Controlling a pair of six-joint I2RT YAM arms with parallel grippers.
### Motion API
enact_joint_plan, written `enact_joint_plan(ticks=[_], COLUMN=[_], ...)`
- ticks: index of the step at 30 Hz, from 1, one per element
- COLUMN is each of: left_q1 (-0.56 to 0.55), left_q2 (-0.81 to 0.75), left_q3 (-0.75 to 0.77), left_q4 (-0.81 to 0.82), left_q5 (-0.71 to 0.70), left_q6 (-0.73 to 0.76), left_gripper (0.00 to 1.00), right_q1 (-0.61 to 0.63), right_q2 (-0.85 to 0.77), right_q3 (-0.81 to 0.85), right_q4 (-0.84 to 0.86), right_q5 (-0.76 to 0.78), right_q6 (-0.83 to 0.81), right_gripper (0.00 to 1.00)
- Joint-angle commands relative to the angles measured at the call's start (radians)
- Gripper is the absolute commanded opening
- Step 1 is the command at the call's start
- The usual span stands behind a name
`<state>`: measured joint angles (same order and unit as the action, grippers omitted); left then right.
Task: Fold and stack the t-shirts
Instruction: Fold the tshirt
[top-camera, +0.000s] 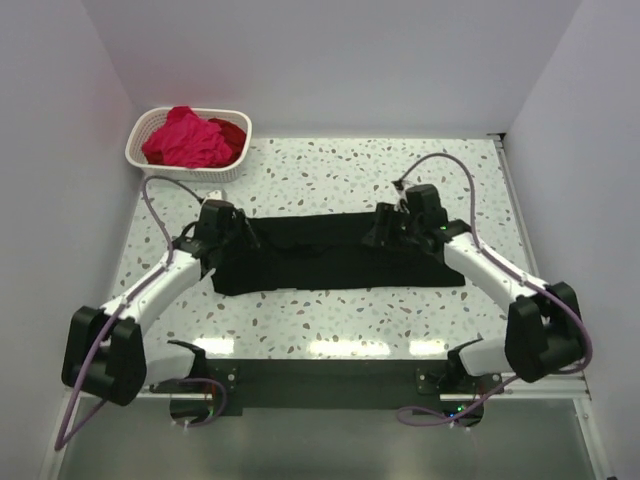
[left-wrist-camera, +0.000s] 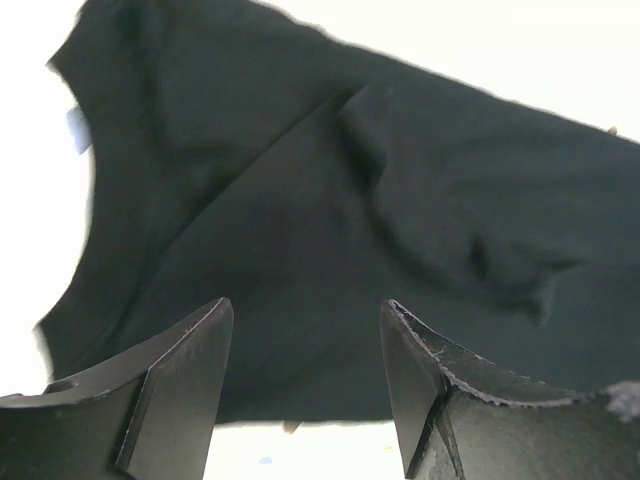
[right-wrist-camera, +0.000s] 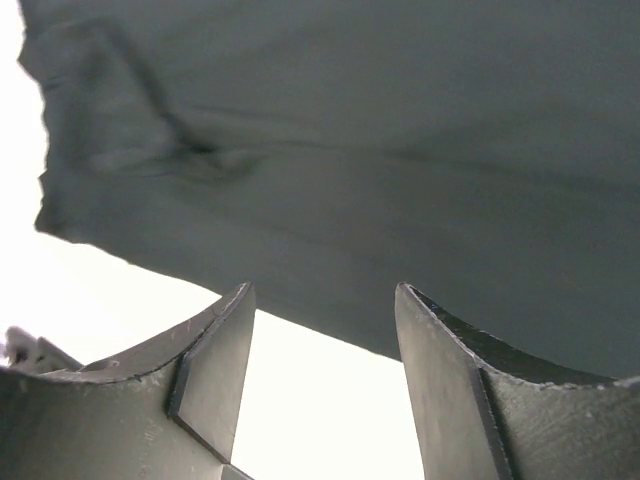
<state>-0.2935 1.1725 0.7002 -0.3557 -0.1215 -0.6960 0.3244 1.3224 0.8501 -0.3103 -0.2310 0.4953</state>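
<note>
A black t-shirt (top-camera: 335, 257) lies folded into a long flat band across the middle of the table. My left gripper (top-camera: 238, 238) hovers over its left end, open, with nothing between the fingers; under it the dark cloth (left-wrist-camera: 330, 220) is creased. Over the band's right part, my right gripper (top-camera: 385, 236) also stands open and holds nothing, and the shirt's edge (right-wrist-camera: 330, 170) runs just beyond its fingertips. A magenta-pink t-shirt (top-camera: 185, 140) and a deep red one (top-camera: 232, 133) sit bundled in the basket.
The white lattice basket (top-camera: 165, 166) stands at the back left corner, against the left wall. The speckled tabletop (top-camera: 330, 165) is bordered by white walls at the back and on both sides. Both arm bases sit at the near edge.
</note>
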Motion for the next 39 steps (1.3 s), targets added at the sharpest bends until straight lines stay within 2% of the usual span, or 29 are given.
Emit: enact_joint_plan(ticks=[1,9,13,20,24,31,39], left_q1=[0.01,0.045,0.059,0.063,0.063,0.07,0.071], left_q2=[0.134,0.406,0.489,0.568,0.575,0.573,0.567], left_q3=[0.126,0.335,0.377,0.38,0.369,0.357,0.341], left_q4=[0.161,0.178,0.167,0.169,0.164,0.143,0.133], left_q5=[0.042,0.039,0.051,0.1,0.102,0.074,0.037], left_q6=[0.001,0.019,0.033,0.043,0.035,0.02,0.015], left_gripper=[0.66,0.59,0.52,0.47,0.39,0.18,0.06], right_q1=[0.102,0.209,0.238,0.291,0.315,0.344,0.347], right_q2=[0.09,0.345,0.455,0.604,0.643,0.664,0.699], right_q3=[0.125,0.348,0.434,0.533,0.527,0.465,0.342], right_q4=[0.105,0.226,0.263,0.303,0.306,0.335,0.404], right_q5=[-0.053,-0.085,-0.09,-0.125,-0.152,-0.192,-0.199], right_q6=[-0.02,0.095,0.143,0.198,0.203,0.183,0.178], right_gripper=[0.61,0.5,0.43,0.36,0.32,0.24,0.16])
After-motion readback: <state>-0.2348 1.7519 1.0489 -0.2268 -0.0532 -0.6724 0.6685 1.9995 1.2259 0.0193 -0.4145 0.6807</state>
